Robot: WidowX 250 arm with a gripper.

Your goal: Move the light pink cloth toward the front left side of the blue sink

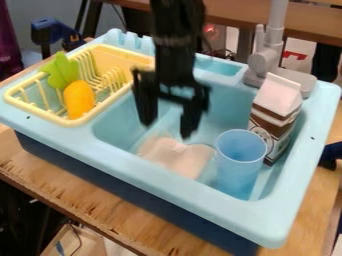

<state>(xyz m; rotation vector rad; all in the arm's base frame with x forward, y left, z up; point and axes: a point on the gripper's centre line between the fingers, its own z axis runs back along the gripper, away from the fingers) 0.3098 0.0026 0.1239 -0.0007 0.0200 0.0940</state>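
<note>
**Fingers wide over the sink, pale cloth-like piece right below!**

Fingers (191,117) parted, released, and the black gripper (167,128) hangs over the basin of the light-blue toy sink (194,202). And look where the pale pinkish, cloth-like piece (175,159) lies: down on the basin floor, a touch lower in the view than both fingertips, with a small white patch near its upper edge. Right beside it, a translucent blue cup (239,162) stands upright, its rim partly in front of the brown-and-white carton (274,112) over by the basin's side wall. Behind the carton, up at the back rim, there's the gray faucet (268,47)! Over at the view's left, the yellow dish rack (81,121) holds a green toy piece (61,71) and, just beside it, a rounded orange one (79,99). All of it sits on a wooden table (100,200).
</note>
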